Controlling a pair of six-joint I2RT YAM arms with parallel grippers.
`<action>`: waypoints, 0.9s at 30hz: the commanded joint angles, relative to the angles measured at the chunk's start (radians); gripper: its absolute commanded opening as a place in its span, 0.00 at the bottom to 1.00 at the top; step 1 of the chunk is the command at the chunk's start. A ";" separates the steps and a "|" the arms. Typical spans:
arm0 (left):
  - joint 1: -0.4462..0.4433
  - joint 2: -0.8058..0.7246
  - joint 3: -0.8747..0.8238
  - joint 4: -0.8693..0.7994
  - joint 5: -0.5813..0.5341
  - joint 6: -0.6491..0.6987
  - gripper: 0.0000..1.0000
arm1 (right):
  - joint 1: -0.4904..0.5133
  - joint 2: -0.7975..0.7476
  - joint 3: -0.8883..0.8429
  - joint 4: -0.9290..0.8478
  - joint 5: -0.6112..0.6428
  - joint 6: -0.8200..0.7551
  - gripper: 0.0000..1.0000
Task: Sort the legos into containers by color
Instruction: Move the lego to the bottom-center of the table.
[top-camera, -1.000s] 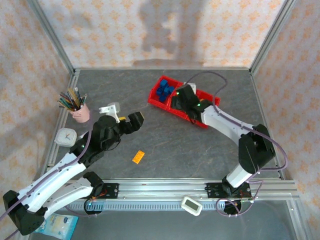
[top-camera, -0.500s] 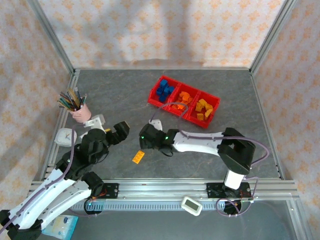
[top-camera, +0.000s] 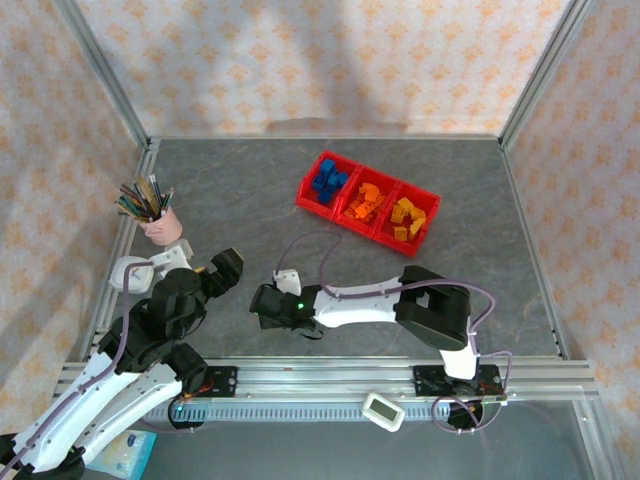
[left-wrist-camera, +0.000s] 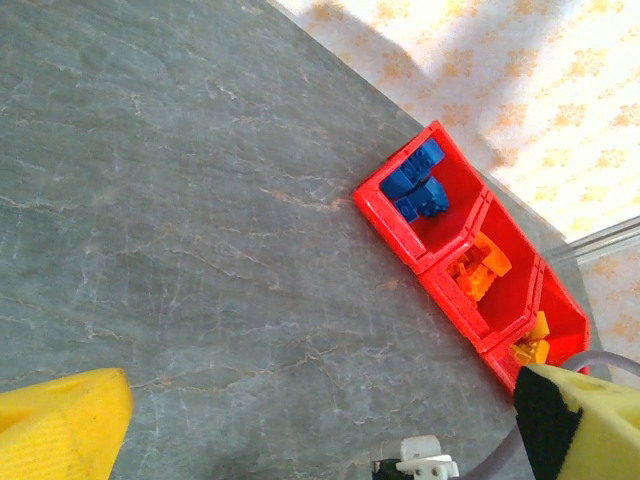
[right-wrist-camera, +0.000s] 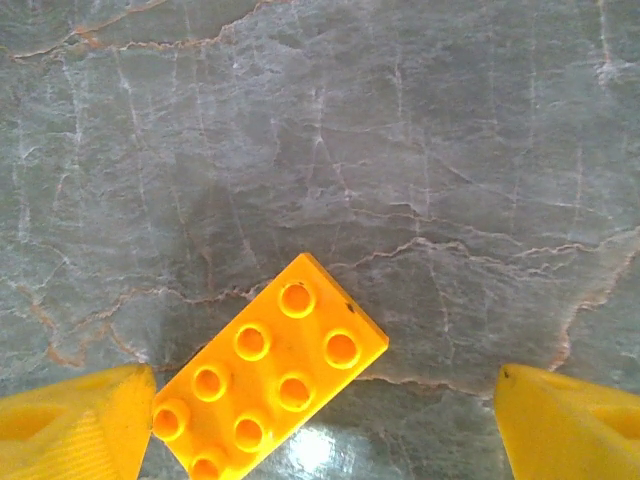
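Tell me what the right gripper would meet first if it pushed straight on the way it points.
Most likely the yellow-orange brick, lying studs-up on the grey table between the open jaws of the right gripper, off-centre toward one finger. Depth is unclear, so that finger might touch the brick's edge first.

red tray (left-wrist-camera: 392, 232): 1 | compartments (left-wrist-camera: 442, 226): 3 | loose yellow-orange brick (right-wrist-camera: 268, 372) on surface (top-camera: 250, 190): 1 | binned bricks (left-wrist-camera: 418, 186): too heaped to count | pink pencil cup (top-camera: 162, 228): 1

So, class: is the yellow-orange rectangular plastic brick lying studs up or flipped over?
Studs up: in the right wrist view the yellow-orange brick lies flat on the grey table, round studs facing the camera.
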 joint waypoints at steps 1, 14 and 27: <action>0.007 -0.022 0.008 -0.055 -0.041 -0.017 0.99 | 0.009 0.048 0.063 -0.079 0.090 0.029 0.89; 0.007 -0.027 0.003 -0.042 -0.041 -0.016 0.99 | 0.061 0.114 0.122 -0.260 0.172 0.076 0.77; 0.007 -0.008 0.004 -0.017 -0.022 -0.014 0.99 | 0.066 -0.008 0.008 -0.307 0.137 0.135 0.77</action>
